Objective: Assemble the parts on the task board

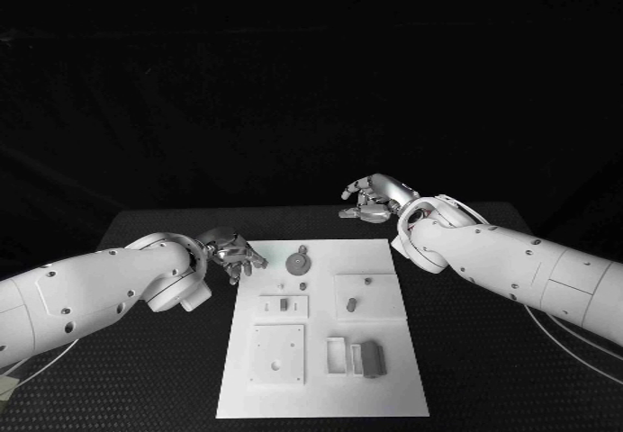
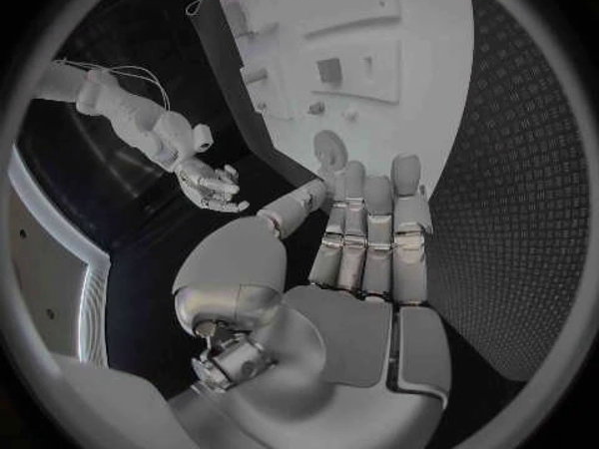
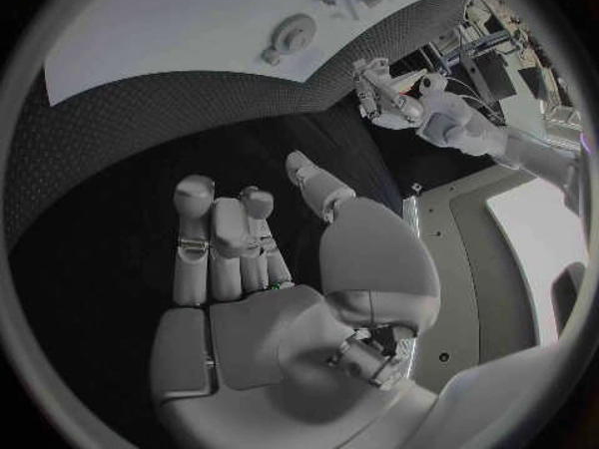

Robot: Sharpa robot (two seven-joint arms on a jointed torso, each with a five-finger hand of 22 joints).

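**Both hands empty, parts untouched on the board**

The left robot hand (image 1: 231,252) hovers at the task board's (image 1: 325,396) far-left corner, fingers apart, holding nothing. The right robot hand (image 1: 374,198) hangs over the desk (image 1: 156,378) beyond the board's far edge, also open and empty. A round grey part (image 1: 300,263) lies near the far edge, closest to the left hand. Risk: the small parts lie flat, so broad fingers could push 1 sideways rather than lift it.

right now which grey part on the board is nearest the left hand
The round grey part at the board's far edge. It lies just beside the left hand; the other grey parts sit nearer the board's middle and near end.
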